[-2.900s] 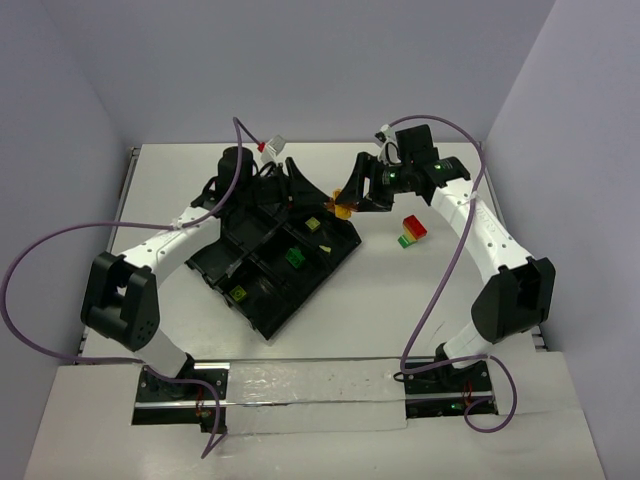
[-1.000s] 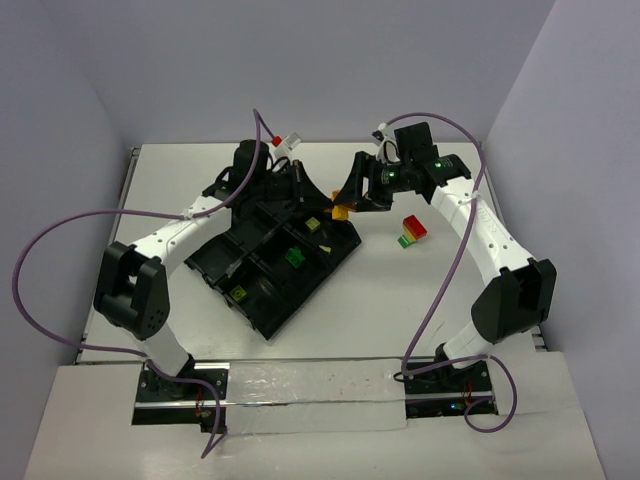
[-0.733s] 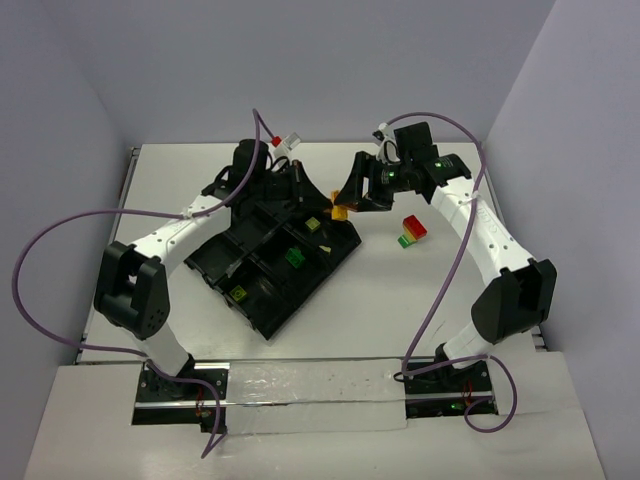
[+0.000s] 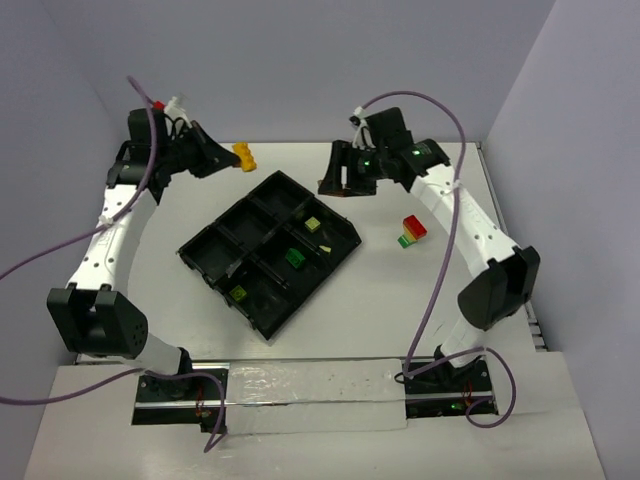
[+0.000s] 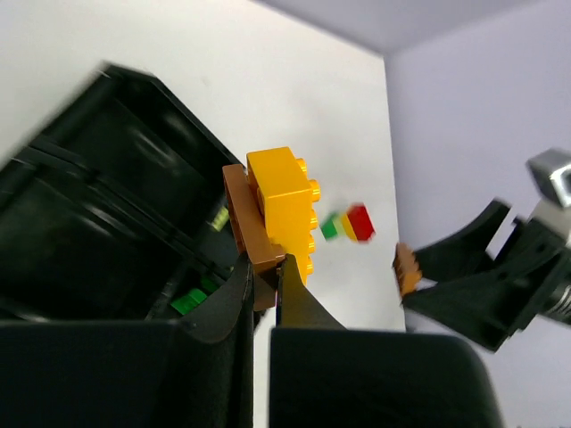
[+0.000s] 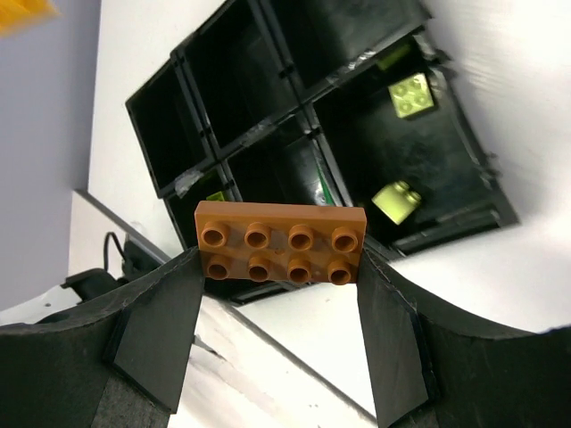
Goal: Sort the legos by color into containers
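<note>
My left gripper [image 4: 226, 160] hangs at the far left, beyond the black tray of containers [image 4: 200, 246]. It is shut on a thin brown plate [image 5: 246, 225] that carries an orange-yellow brick [image 5: 284, 203]. My right gripper [image 4: 330, 180] hovers over the tray's far corner, shut on a brown 2x4 plate [image 6: 281, 242] gripped by its short ends. In the tray lie a green brick [image 4: 295, 257] and pale yellow-green bricks [image 6: 412, 93] [image 6: 397, 201]. A stack of green, yellow and red bricks [image 4: 412, 231] rests on the table to the right of the tray.
The tray [image 6: 464, 221] lies turned diagonally in the middle of the white table. A further yellow-green brick [image 4: 240, 293] sits in a near compartment. Purple cables loop beside both arms. Walls close in the table on the left, back and right.
The grippers met over the tray's far corner around one orange piece. My left arm has now swung far left and back with its part, while my right gripper shifted slightly left, keeping a brown plate.
</note>
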You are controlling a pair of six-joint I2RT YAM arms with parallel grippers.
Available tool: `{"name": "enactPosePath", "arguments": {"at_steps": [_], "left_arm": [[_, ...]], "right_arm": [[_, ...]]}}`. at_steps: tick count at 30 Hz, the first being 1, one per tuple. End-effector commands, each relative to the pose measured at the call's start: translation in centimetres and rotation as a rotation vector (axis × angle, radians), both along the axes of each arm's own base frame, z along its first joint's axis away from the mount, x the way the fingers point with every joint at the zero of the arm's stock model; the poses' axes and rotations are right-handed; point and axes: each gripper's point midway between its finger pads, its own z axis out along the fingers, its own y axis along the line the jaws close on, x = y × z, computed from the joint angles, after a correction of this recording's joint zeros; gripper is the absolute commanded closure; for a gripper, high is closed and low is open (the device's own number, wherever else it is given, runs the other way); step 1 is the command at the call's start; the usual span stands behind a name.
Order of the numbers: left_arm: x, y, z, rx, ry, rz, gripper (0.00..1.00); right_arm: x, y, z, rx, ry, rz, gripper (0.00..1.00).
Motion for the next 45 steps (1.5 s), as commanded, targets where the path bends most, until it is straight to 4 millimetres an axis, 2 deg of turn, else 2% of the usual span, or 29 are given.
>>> {"name": "enactPosePath", "arguments": {"at_steps": [1, 5, 9, 15, 16, 17, 20, 25, 40, 45], "left_arm": [[0.0, 2.9, 3.8, 0.041, -0.104, 0.110, 1.00], [0.3, 3.7, 4.6, 0.038, -0.136, 0.145, 1.00], [0.7, 3.4, 4.3, 0.028, -0.138, 0.127, 1.00], [1.5, 2.6, 3.3, 0.019, -0.143, 0.070, 1.00], [1.5, 2.5, 3.3, 0.017, -0.148, 0.061, 1.00], [1.6, 2.3, 3.3, 0.012, -0.151, 0.050, 1.00], [1.8, 2.0, 3.2, -0.001, -0.160, 0.033, 1.00], [2.0, 1.9, 2.8, -0.002, -0.154, 0.029, 1.00], [1.7, 2.0, 2.2, -0.003, -0.153, 0.036, 1.00], [1.7, 2.0, 1.7, 0.001, -0.146, 0.035, 1.00]], "right_arm": [[2.6, 2.8, 0.5, 0.005, -0.068, 0.012, 0.64], [5.0, 5.4, -1.4, -0.019, -0.073, 0.013, 0.63], [7.1, 7.5, -1.7, -0.015, -0.109, 0.002, 0.62], [10.4, 9.6, -3.7, 0.001, -0.131, -0.056, 0.61], [10.7, 10.1, -4.9, -0.011, -0.115, -0.050, 0.60], [11.0, 10.3, -4.4, -0.015, -0.131, -0.055, 0.59], [11.6, 11.4, -5.9, -0.039, -0.139, -0.053, 0.57], [12.5, 11.8, -8.1, -0.054, -0.113, -0.070, 0.53], [13.2, 12.5, -10.5, -0.064, -0.087, -0.065, 0.44], [13.6, 12.7, -10.8, -0.065, -0.083, -0.065, 0.36]]}}
